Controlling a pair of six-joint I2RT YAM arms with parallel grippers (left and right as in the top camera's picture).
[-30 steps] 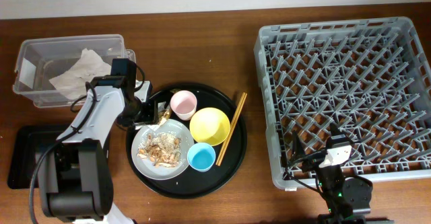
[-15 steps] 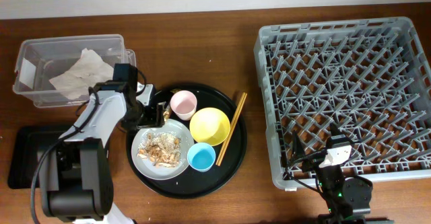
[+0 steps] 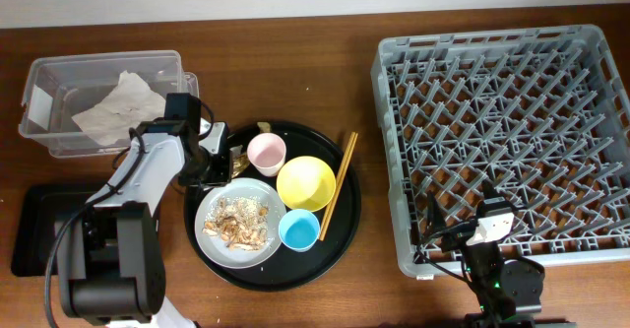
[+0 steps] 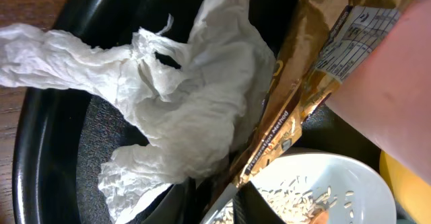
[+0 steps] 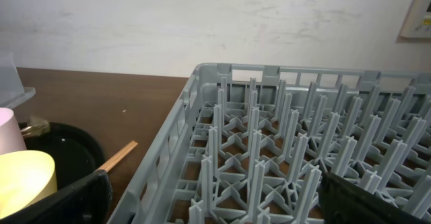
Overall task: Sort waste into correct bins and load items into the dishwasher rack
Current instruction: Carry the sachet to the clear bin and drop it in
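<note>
My left gripper (image 3: 224, 164) is at the round tray's left edge, shut on the lower end of the brown snack wrapper (image 4: 303, 96). A crumpled white napkin (image 4: 182, 109) lies right beside the wrapper. The grey-white plate (image 3: 203, 220) carries flaky food scraps (image 3: 236, 218). The pink cup (image 3: 267, 153), yellow bowl (image 3: 305, 183), blue cup (image 3: 297, 229) and chopsticks (image 3: 340, 175) also sit on the tray. At the near left corner of the dishwasher rack (image 3: 389, 170), my right gripper (image 5: 215, 204) stands open and empty.
The round black tray (image 3: 340, 234) holds the dishes. A clear bin (image 3: 59, 143) at the back left contains another napkin (image 3: 118, 106). The shallow black tray bin (image 3: 30, 231) lies at the front left, partly under my left arm.
My left gripper has edged toward the plate and its jaws have come together on the wrapper. Plate and blue cup shifted slightly right. The right arm has not moved.
</note>
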